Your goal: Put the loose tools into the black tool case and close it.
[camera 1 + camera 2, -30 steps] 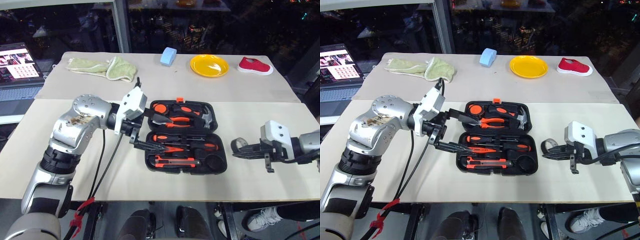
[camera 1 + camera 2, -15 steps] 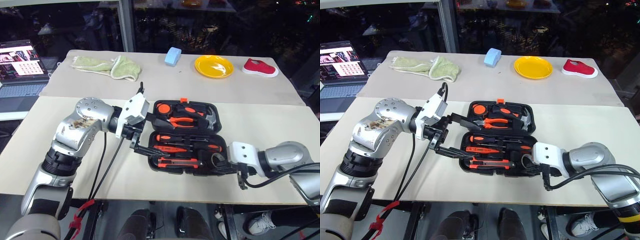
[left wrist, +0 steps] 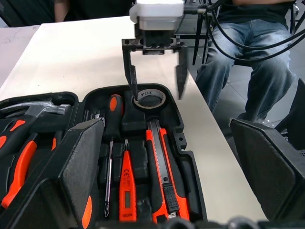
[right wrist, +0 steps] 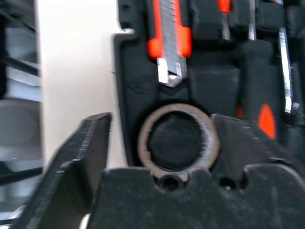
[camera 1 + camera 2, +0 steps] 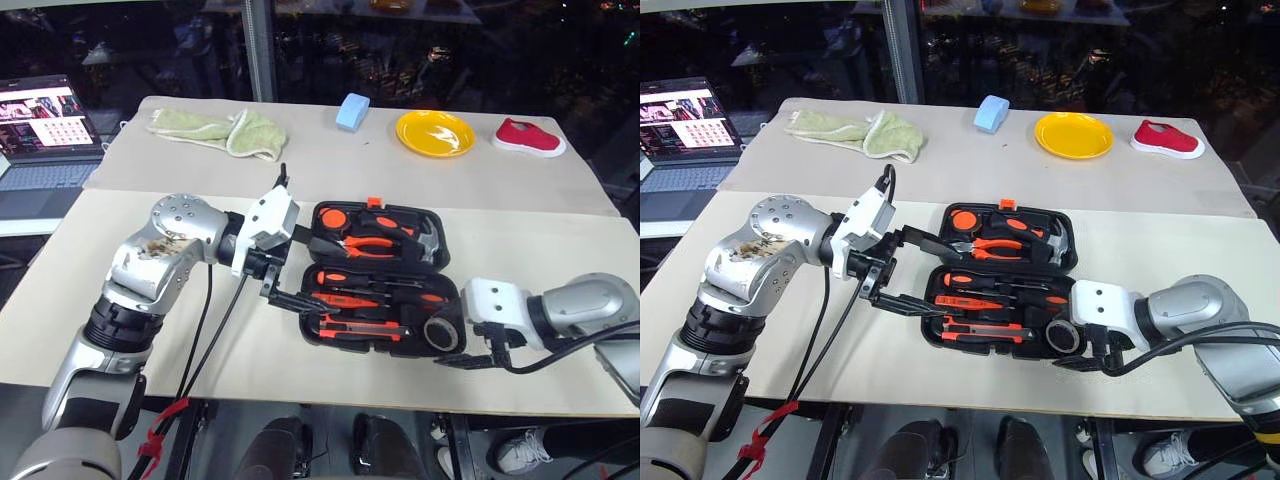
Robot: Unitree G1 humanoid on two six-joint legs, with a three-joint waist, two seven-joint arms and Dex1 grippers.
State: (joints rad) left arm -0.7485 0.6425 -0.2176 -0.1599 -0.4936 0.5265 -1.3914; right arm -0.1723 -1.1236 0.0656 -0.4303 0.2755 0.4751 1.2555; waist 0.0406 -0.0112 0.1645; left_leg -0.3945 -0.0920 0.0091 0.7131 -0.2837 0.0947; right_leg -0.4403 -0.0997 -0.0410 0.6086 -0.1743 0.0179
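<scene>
The black tool case [image 5: 312, 262] lies open on the table, its lid half at the back with an orange latch [image 5: 373, 202]. Two screwdrivers [image 5: 347, 279], the slim tester screwdriver [image 3: 127, 183] and the utility knife [image 5: 360, 329] rest in the front half's slots. The small black tape roll [image 5: 440, 333] lies in the round slot at the front right corner. My right gripper [image 3: 157, 93] is open over it, one finger at the roll's back edge and the other outside the case edge. My left gripper [image 5: 298, 268] is open at the case's left side, one finger at each half.
Pliers [image 5: 368, 243] and a hammer [image 5: 424, 238] sit in the lid. At the table's back lie a green cloth [image 5: 215, 130], a blue block [image 5: 351, 110], a yellow plate [image 5: 434, 132] and a red shoe [image 5: 530, 137]. A laptop [image 5: 40, 130] stands far left. A seated person's legs [image 3: 248, 62] are beyond the right side.
My right gripper carried the tape roll from the table right of the case into the front right slot and opened. The left arm kept still. The camera shifted slightly.
</scene>
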